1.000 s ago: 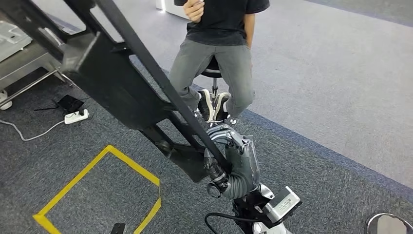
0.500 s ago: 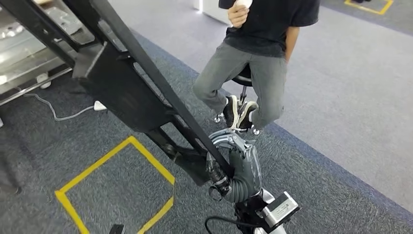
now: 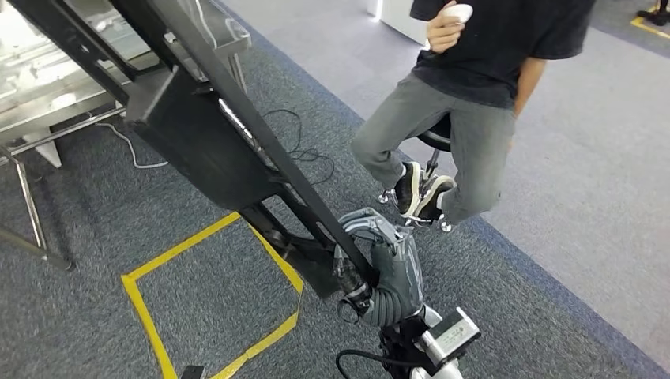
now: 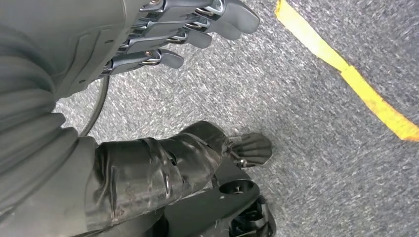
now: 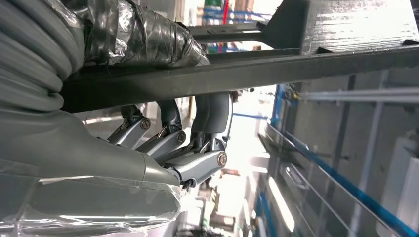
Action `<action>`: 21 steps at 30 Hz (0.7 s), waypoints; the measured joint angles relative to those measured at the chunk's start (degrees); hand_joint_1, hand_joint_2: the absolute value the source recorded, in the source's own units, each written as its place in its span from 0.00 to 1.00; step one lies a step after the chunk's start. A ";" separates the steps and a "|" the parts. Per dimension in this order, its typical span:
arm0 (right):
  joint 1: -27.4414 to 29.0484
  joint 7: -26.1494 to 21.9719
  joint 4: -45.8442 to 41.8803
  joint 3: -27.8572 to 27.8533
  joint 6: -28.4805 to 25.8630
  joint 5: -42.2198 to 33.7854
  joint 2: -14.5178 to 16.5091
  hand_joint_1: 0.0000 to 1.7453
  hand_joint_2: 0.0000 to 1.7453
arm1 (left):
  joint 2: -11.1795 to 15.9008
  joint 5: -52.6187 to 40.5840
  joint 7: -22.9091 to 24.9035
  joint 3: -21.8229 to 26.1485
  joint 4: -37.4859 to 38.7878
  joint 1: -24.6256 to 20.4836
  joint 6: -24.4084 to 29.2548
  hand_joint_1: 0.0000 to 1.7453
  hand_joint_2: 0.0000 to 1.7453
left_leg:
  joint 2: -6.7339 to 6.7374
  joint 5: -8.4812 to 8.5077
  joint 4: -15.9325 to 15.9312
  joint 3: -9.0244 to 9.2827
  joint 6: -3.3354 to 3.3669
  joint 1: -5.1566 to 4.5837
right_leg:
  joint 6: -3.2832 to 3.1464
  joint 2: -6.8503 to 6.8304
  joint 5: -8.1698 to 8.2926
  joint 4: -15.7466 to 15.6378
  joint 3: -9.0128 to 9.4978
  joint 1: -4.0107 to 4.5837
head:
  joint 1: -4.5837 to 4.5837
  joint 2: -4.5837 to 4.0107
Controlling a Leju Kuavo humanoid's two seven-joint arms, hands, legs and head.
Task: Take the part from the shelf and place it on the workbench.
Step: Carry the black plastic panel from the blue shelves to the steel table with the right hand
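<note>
While the robot carries its load across the floor, these are the things around its hands, largest first.

Part: a large black metal frame (image 3: 197, 142) of bars and flat panels, held up in the air. It runs from the right hand up and away to the robot's left, slanting over the carpet.

Carpet: grey floor (image 3: 95, 205) below both hands, with a yellow tape square (image 3: 213, 304) just to the left of the right hand.

Person: someone in a dark shirt and grey trousers sits on a stool (image 3: 466, 118), ahead of the right hand and slightly to its right, near but apart.

Metal table: a silver frame (image 3: 47, 103) far out beyond the part's upper end, perhaps the workbench; I cannot tell.

Right hand: the right hand (image 3: 379, 272) is wrapped around one slim bar at the part's lower end; the right wrist view shows its fingers (image 5: 197, 148) hooked under that bar.

Left hand: the left hand (image 4: 168, 34) hangs over the carpet holding nothing, fingers straight and a little apart.

Risk, tipping: the long frame hangs from one grasp at its end, so its weight could twist it in the fingers and drop it.

Risk, collision: as I judge it, a turn could swing the frame into the person or the table.
</note>
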 joint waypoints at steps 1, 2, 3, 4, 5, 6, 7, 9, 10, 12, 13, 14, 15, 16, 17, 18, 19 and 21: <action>-0.06 0.02 0.01 0.00 0.01 0.02 0.00 1.00 1.00 | -0.01 0.01 0.08 0.00 0.00 -0.03 -0.01 0.00 1.00 | -0.46 -0.09 0.05 0.04 0.48 -0.21 | 0.35 -0.42 -0.13 -0.08 0.20 0.08 | 0.04 0.00; -0.14 0.03 0.01 0.00 0.05 0.07 0.00 1.00 1.00 | -0.01 0.02 0.14 0.00 0.01 -0.01 -0.01 0.00 1.00 | -1.11 -0.10 -0.05 0.09 0.90 -0.26 | 0.73 -0.85 -0.26 -0.18 0.46 0.03 | 0.07 0.00; -0.24 0.04 0.02 0.00 0.11 0.14 0.00 1.00 1.00 | -0.02 0.04 0.18 0.00 0.01 0.06 0.01 0.00 1.00 | -1.68 -0.05 -0.28 0.30 1.26 -0.23 | 1.10 -0.89 -0.50 -0.09 0.65 -0.10 | 0.08 0.00; -0.36 0.05 0.02 0.00 0.18 0.26 0.00 1.00 1.00 | -0.03 0.05 0.19 0.00 0.01 0.10 0.02 0.00 1.00 | -2.23 0.01 -0.55 0.58 1.65 -0.17 | 1.42 -0.11 -1.11 0.61 0.53 -0.26 | 0.17 0.00; -0.45 0.06 0.02 0.00 0.21 0.40 -0.01 1.00 1.00 | -0.04 0.06 0.16 0.00 0.01 0.05 0.03 0.00 1.00 | -2.81 0.11 -0.82 0.87 2.02 -0.05 | 1.65 1.15 -2.20 2.37 -0.20 -0.42 | 0.33 0.00; -0.47 0.08 0.02 0.00 0.18 0.53 -0.02 1.00 1.00 | -0.04 0.07 0.11 0.00 0.01 -0.02 0.05 0.00 1.00 | -3.40 0.14 -0.97 1.06 2.31 0.01 | 1.74 2.72 -3.76 5.39 -1.69 -0.54 | 0.54 0.00; -0.40 0.11 0.02 0.00 0.12 0.64 -0.05 1.00 1.00 | -0.04 0.07 0.04 0.00 0.01 -0.16 0.06 0.00 1.00 | -4.01 0.10 -1.02 1.12 2.55 -0.03 | 1.76 4.01 -5.51 9.29 -3.76 -0.54 | 0.70 0.00; -0.17 0.22 0.05 0.00 0.01 0.73 -0.15 1.00 1.00 | -0.02 0.07 -0.09 0.00 0.02 -0.30 0.09 0.00 1.00 | -5.47 0.01 -0.97 1.14 2.82 -0.19 | 1.73 4.89 -7.66 16.17 -7.86 -0.49 | 0.82 0.00; -0.08 0.28 0.07 0.00 -0.02 0.74 -0.20 1.00 1.00 | -0.01 0.07 -0.13 0.00 0.02 -0.28 0.10 0.00 1.00 | -6.25 -0.03 -0.92 1.17 2.87 -0.26 | 1.67 5.01 -7.34 17.35 -8.91 -0.47 | 0.80 0.00; -0.01 0.34 0.10 0.00 -0.05 0.76 -0.27 1.00 1.00 | -0.02 0.07 -0.15 0.00 0.02 -0.13 0.11 0.00 1.00 | -7.92 -0.15 -0.70 1.25 2.82 -0.30 | 1.34 5.50 -3.75 13.55 -7.93 -0.46 | 0.83 0.00; -0.02 0.34 0.10 0.00 -0.06 0.77 -0.28 1.00 1.00 | -0.04 0.07 -0.15 0.00 0.02 -0.08 0.10 0.00 1.00 | -8.69 -0.25 -0.55 1.23 2.71 -0.25 | 1.11 6.54 -1.41 9.70 -6.38 -0.48 | 0.84 0.00; -0.02 0.34 0.09 0.00 -0.06 0.79 -0.29 1.00 1.00 | -0.06 0.07 -0.15 0.00 0.02 -0.09 0.10 0.00 1.00 | -9.42 -0.44 -0.20 1.10 2.49 -0.32 | 0.87 7.89 0.26 5.77 -4.73 -0.57 | 0.84 0.00; -0.01 0.34 0.08 0.00 -0.06 0.80 -0.30 1.00 1.00 | -0.08 0.07 -0.14 0.00 0.02 -0.12 0.09 0.00 1.00 | -10.03 -0.56 0.05 0.92 2.21 -0.29 | 0.69 8.95 1.19 3.05 -3.52 -0.59 | 0.84 0.00; -0.02 0.35 0.07 0.00 -0.06 0.83 -0.31 1.00 1.00 | -0.08 0.07 -0.14 0.00 0.03 -0.11 0.10 0.00 1.00 | -10.62 -0.68 0.22 0.71 1.89 -0.25 | 0.52 9.66 1.39 1.57 -2.84 -0.52 | 0.87 0.00; -0.02 0.36 0.05 0.00 -0.06 0.87 -0.32 1.00 1.00 | -0.07 0.08 -0.13 0.00 0.04 -0.06 0.11 0.00 1.00 | -11.20 -0.72 0.28 0.54 1.51 -0.19 | 0.34 9.56 1.19 1.08 -2.57 -0.42 | 0.89 0.00; -0.04 0.36 0.04 0.00 -0.06 0.92 -0.32 1.00 1.00 | 0.03 0.08 -0.12 0.00 0.08 0.04 0.13 0.00 1.00 | -11.60 -0.70 0.16 0.42 1.17 -0.05 | 0.10 8.97 1.24 1.03 -2.44 -0.39 | 0.97 0.00; -0.08 0.37 0.05 0.00 -0.06 0.96 -0.31 1.00 1.00 | 0.12 0.08 -0.10 0.00 0.11 0.17 0.14 0.00 1.00 | -11.07 -0.86 0.36 0.29 0.87 -0.02 | -0.20 8.42 1.30 0.75 -2.20 -0.43 | 1.00 0.00; -0.11 0.37 0.04 0.00 -0.06 1.03 -0.28 1.00 1.00 | 0.26 0.08 -0.03 -0.01 0.15 0.16 0.12 0.00 1.00 | -7.93 -2.51 3.09 -1.05 0.33 -0.10 | -0.92 7.01 1.38 0.12 -1.60 -0.61 | 0.69 0.00</action>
